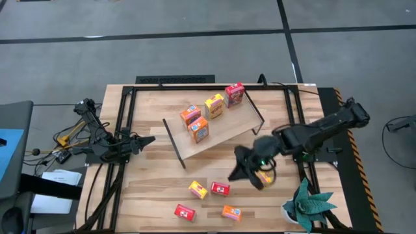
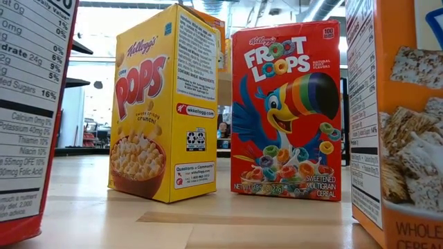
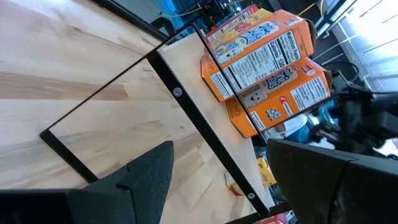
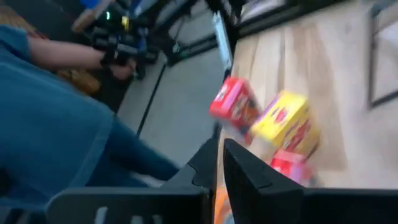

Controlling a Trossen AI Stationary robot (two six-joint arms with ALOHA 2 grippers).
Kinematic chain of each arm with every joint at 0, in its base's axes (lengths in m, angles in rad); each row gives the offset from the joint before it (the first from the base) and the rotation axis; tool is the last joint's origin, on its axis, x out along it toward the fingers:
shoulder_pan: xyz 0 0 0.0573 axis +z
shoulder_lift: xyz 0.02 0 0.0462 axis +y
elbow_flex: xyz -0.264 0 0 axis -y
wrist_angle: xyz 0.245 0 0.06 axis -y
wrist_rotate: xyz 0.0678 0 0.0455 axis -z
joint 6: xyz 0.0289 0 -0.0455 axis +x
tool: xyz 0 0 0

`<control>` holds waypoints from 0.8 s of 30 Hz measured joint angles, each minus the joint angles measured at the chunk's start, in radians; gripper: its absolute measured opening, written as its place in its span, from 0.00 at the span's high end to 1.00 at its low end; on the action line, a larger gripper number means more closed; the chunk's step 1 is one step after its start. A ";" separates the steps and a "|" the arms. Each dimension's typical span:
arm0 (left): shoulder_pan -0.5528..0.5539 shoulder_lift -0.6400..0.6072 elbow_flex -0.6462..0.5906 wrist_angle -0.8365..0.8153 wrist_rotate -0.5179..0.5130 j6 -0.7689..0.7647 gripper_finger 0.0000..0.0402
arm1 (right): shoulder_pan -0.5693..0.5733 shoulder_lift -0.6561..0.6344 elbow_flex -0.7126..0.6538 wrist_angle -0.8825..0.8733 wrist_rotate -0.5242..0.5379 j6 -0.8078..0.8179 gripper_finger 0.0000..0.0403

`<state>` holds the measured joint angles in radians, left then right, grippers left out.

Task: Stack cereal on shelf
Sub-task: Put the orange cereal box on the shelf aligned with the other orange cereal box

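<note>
The shelf [image 1: 214, 130] lies slanted mid-table, a light board with black rod frames. Four cereal boxes stand on it: two orange [image 1: 195, 122], one yellow [image 1: 214, 105], one red [image 1: 234, 94]. Four more rest on the tabletop near the front edge: yellow [image 1: 198, 189], red [image 1: 220, 188], red [image 1: 185, 212], orange [image 1: 231, 212]. My right gripper [image 1: 239, 172] hovers right of these, nearly shut, above an orange-yellow box [image 1: 264, 177]. My left gripper [image 1: 144, 140] waits open at the shelf's left end. The low view shows only boxes [image 2: 287, 111] up close. My right gripper has nothing between its two fingers; a sliver of orange [image 4: 219, 205] shows in the narrow gap far back between them. The fingers slant down toward the table's near-left. The gripper's body hides most of the orange-yellow box.
A potted green plant [image 1: 307, 203] stands at the table's near-right corner. Black rails [image 1: 123, 123] run along the table's sides. A person in blue [image 4: 56, 112] stands beyond the near edge in the right wrist view. Bare wood lies left of the shelf.
</note>
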<state>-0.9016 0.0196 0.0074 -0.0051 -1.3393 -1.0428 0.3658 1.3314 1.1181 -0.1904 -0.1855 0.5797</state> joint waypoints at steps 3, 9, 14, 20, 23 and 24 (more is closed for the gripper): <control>0.000 0.000 0.000 0.000 0.000 -0.001 0.38 | 0.093 0.037 0.080 -0.103 0.084 0.030 0.80; 0.000 0.000 0.000 0.004 0.020 0.006 0.38 | 0.199 0.142 0.306 -0.431 0.179 0.078 0.55; 0.000 0.000 0.000 0.005 0.025 0.020 0.38 | 0.224 0.262 0.476 -0.657 0.220 0.114 0.32; 0.000 0.000 0.000 0.007 0.031 0.038 0.38 | 0.224 0.412 0.558 -0.738 0.215 0.179 0.25; 0.000 0.000 0.000 0.012 0.056 0.052 0.38 | 0.229 0.463 0.583 -0.731 0.215 0.203 0.25; 0.000 0.000 0.000 0.014 0.065 0.057 0.38 | 0.230 0.469 0.588 -0.735 0.215 0.212 0.25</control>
<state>-0.9016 0.0196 0.0074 0.0092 -1.2743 -0.9861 0.5955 1.8005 1.7061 -0.9258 0.0296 0.7922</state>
